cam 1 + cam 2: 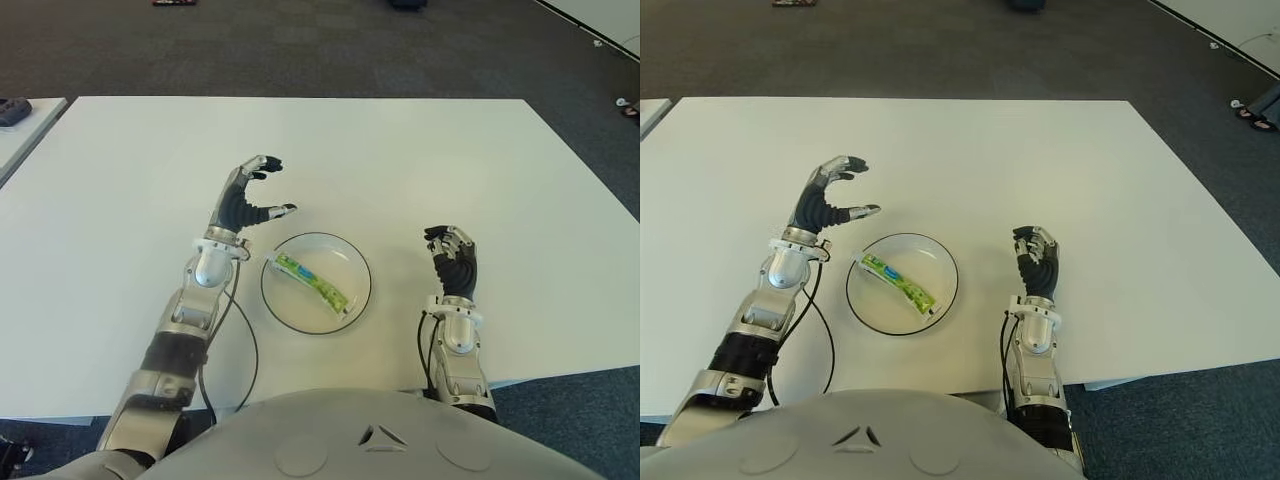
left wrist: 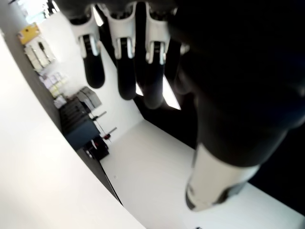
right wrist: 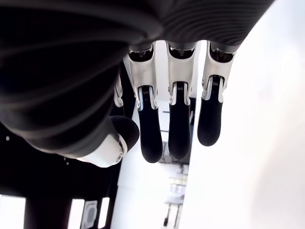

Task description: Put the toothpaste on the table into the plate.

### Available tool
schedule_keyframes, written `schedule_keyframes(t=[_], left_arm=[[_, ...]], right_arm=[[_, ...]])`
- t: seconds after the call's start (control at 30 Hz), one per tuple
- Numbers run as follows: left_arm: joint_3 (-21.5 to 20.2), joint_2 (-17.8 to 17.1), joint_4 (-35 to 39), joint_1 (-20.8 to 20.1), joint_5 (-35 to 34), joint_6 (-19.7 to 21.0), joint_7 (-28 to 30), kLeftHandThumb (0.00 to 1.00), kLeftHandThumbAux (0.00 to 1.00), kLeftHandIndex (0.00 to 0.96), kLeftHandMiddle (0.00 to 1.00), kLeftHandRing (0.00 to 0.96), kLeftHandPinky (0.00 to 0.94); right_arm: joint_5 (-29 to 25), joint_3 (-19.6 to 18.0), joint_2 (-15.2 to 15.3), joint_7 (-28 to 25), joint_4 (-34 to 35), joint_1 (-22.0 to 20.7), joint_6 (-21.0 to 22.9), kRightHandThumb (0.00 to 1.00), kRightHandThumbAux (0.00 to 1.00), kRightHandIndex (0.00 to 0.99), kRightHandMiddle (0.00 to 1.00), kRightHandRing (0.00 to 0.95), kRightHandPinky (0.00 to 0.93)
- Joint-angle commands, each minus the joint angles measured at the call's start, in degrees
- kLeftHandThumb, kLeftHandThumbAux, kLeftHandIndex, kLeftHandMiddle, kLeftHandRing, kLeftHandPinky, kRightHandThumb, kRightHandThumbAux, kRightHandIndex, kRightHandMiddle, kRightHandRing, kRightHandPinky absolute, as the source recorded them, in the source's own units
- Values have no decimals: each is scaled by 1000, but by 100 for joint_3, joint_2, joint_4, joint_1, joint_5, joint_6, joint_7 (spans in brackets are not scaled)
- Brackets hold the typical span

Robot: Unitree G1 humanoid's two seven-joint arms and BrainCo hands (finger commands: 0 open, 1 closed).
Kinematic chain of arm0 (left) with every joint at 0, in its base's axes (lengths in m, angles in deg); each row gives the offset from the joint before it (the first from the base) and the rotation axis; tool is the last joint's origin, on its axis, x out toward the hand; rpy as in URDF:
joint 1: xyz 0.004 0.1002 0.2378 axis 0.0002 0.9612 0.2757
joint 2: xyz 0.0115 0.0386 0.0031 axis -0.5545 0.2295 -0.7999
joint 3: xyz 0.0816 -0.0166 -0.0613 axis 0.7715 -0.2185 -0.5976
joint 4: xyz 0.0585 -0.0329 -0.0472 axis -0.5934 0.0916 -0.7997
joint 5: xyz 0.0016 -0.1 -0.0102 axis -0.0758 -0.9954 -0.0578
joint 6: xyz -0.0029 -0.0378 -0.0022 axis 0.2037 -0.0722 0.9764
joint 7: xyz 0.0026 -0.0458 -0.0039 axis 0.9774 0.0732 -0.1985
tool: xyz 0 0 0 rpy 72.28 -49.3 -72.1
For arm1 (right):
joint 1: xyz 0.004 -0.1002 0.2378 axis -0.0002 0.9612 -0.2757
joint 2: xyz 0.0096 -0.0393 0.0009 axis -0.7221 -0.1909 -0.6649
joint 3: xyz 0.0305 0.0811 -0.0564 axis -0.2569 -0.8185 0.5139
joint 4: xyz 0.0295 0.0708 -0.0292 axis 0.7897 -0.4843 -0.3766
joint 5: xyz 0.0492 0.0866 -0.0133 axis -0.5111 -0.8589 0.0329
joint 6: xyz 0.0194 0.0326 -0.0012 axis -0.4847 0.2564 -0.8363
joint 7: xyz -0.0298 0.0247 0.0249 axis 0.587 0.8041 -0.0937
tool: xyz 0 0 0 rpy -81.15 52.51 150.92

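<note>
While both hands hold nothing, the green and white toothpaste tube [image 1: 314, 280] lies slantwise inside the round white plate with a dark rim [image 1: 351, 258], near the robot on the wide white table [image 1: 420, 160]. One tube end sits over the plate's left rim. Left of the plate, the left hand [image 1: 246, 203] shows raised with its fingers spread and loosely bent (its wrist view shows nothing between fingers and thumb). Right of the plate, apart from it, the right hand [image 1: 454, 262] shows with relaxed, slightly curled fingers. Dark carpet [image 1: 330, 50] lies beyond the table's far edge.
</note>
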Motion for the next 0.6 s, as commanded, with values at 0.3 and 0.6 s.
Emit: schedule_keyframes(t=[0.3,0.6], left_arm=[[-246,414,44,29,-147,686,-351,0,930,334,388,348,317],[-465,440,-609,-1,-412,383,-389,0,930,358,404,365,335]], right_arm=[[-17,27,1,-58,-215,-209,-9,700,734,424,439,413,399],[32,44,2,-22,-277,-357,-2,700,732,425,456,431,427]])
